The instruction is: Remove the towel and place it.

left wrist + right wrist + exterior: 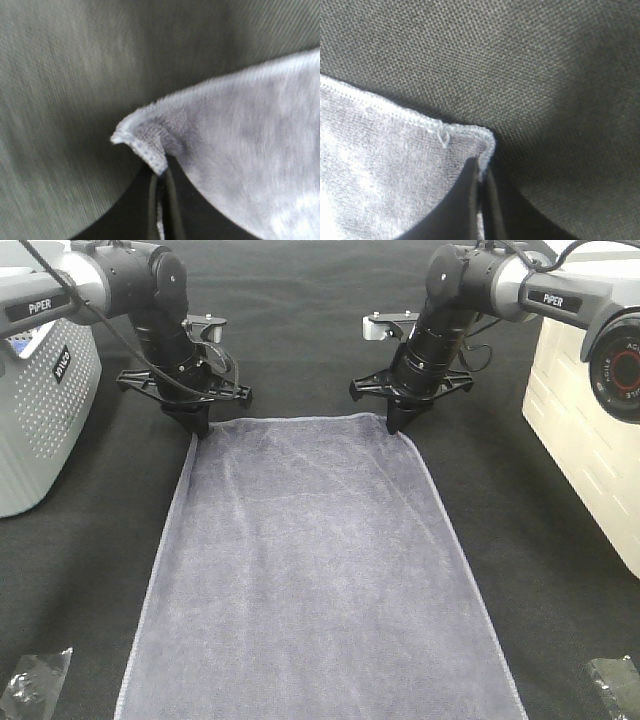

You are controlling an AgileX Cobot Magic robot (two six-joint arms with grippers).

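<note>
Jaws closed, left gripper [199, 428], right gripper [393, 426] pinching towel [315, 580] corners

A robot lab or test bench: two black arms [150, 310] marked PIPER stand over a desk [300, 340] draped in black cloth, with a grey perforated bin [40, 420] at one side and a cream bin [590, 440] at the other.

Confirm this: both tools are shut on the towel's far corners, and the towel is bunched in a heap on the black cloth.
Wrong on the heap. The exterior high view shows the towel spread flat. Both the left tool and right tool are shut on its far corners.
</note>
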